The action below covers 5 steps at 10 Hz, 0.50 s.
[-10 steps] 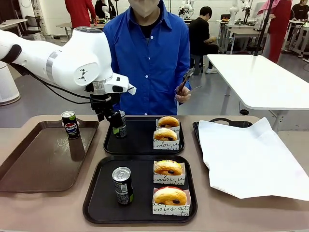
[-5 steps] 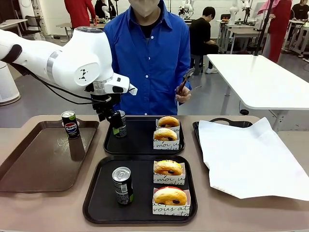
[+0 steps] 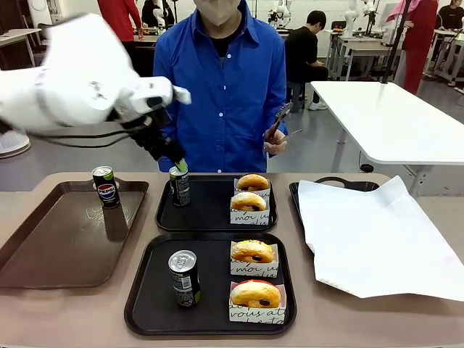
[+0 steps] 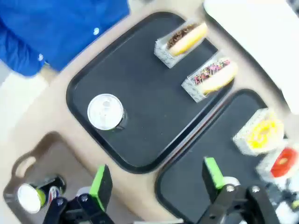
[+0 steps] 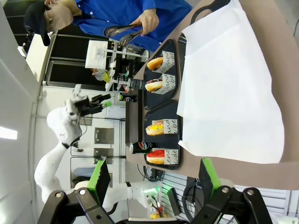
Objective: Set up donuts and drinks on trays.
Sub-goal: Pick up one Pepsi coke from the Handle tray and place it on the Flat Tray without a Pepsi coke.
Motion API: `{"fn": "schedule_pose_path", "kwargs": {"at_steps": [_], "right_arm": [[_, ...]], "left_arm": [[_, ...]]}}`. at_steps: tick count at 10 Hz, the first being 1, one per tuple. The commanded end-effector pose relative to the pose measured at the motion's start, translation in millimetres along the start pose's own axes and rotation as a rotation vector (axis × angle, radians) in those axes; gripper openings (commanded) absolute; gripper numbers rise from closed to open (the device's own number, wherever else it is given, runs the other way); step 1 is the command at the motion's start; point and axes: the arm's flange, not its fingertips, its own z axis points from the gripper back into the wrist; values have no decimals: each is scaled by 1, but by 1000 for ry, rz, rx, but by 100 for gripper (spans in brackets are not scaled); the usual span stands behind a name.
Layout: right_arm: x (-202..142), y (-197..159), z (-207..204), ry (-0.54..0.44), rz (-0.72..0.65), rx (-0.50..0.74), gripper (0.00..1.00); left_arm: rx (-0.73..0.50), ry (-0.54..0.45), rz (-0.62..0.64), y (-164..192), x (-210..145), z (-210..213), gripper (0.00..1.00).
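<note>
Nearest the robot, the near black tray [image 3: 148, 304] carries a soda can [image 3: 184, 278] upright and two sleeved donuts [image 3: 253, 251]. Beyond it, the far black tray [image 3: 210, 217] holds its own can [image 3: 180, 185] upright at the left corner beside two more donuts [image 3: 249, 201]. Just above that can hangs the left gripper [image 3: 172, 156], jaws apart, empty. Left of both trays, a third can [image 3: 106, 186] stands on the brown tray [image 3: 51, 246], closest to the left arm. From its wrist view, the right gripper [image 5: 152, 175] is spread wide, holding nothing.
</note>
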Motion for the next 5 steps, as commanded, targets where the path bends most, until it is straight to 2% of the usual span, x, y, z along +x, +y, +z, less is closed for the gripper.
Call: {"fn": "schedule_pose_path", "kwargs": {"at_steps": [1, 3, 4, 5], "right_arm": [[3, 0, 1, -12, 14, 28, 100], [3, 0, 1, -12, 14, 28, 100], [3, 0, 1, -12, 14, 28, 100], [3, 0, 1, -12, 14, 28, 100]], "left_arm": [[-230, -308, 53, 5, -115, 68, 100], [-408, -391, 201, 25, -188, 111, 100], [-472, -453, 299, 38, -212, 127, 100], [-536, -473, 366, 49, -231, 144, 100]]}}
